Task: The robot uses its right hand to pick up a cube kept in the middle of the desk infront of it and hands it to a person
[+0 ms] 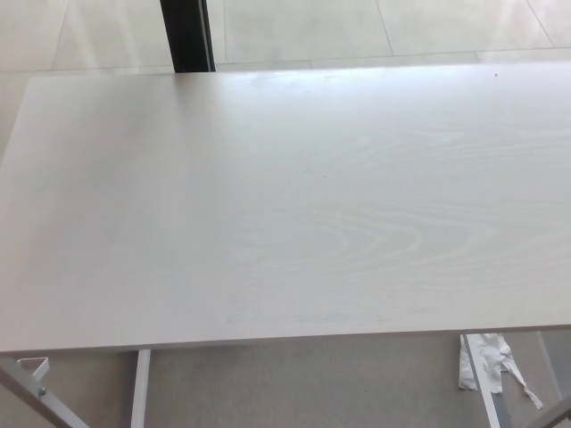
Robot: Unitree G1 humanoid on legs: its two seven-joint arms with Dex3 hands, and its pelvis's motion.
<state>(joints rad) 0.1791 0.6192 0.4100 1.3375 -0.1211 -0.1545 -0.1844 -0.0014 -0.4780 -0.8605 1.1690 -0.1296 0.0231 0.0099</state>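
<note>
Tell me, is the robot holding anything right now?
Nothing that can be seen. Neither robot hand is in view, and no cube shows on the white desk, so a hold cannot be confirmed.

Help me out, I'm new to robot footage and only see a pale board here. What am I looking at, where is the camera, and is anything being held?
This picture comes from a camera on a humanoid robot's head, looking down at the work in front of it. The pale board is a white desk with faint wood grain; no cube shows on it at this moment. Neither of the robot's hands is in view, so nothing can be seen being held. Past the far edge lies a tiled floor and a dark upright post. Below the near edge you see the desk's white metal legs and a crumpled white scrap on the floor, possibly tape or paper.
</note>
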